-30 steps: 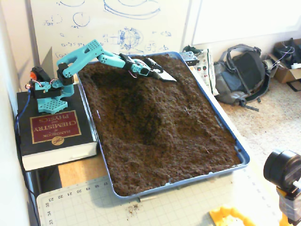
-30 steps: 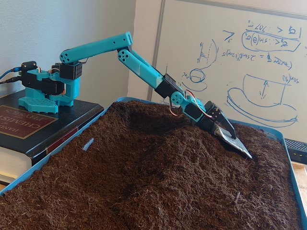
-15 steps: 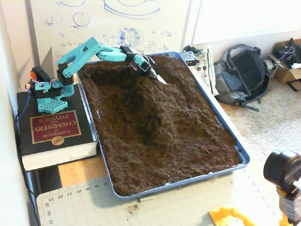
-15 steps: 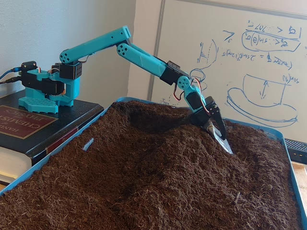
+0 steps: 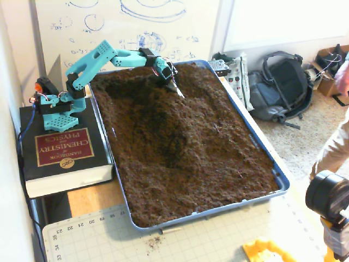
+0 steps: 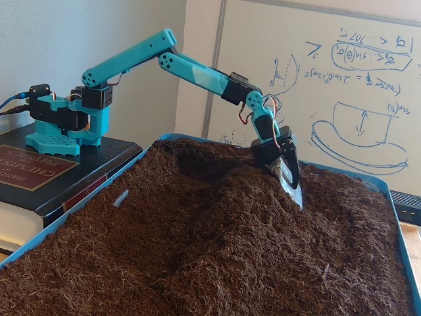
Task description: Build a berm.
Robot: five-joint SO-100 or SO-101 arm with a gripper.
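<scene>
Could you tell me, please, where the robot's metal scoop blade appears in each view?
A fixed view: scoop blade at upper centre, tip on the soil near the tray's far end.
Another fixed view: blade right of centre, angled down into the soil.
Shared landmark: chemistry handbook under the arm's base.

Loose, crumbly, matt dark soil forms the berm [image 5: 182,117] in a smooth blue tray [image 5: 279,176], beside a matt teal plastic arm [image 6: 131,58] on a glossy-covered book [image 5: 60,150].
</scene>
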